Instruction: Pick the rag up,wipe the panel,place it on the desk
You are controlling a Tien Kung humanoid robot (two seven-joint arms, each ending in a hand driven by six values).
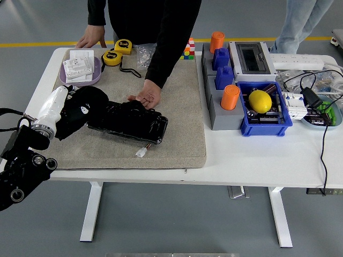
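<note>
A glossy black panel [131, 122] lies on the beige mat [177, 134], with a small white connector [141, 152] at its front. My left hand [80, 110] holds a black rag [86, 104], bunched and held up above the panel's left end. A white forearm section [51, 110] leads back to the black arm at the lower left. A person's hand [146, 96] rests on the panel's far edge, steadying it. My right arm is out of sight.
Behind the mat's left corner sits a purple tray [96, 75] with white boxes, then two yellow tape measures [117, 52]. To the right are grey blocks with orange cups [230, 96], a blue bin [265, 126] holding a yellow lemon, an electrical box and cables.
</note>
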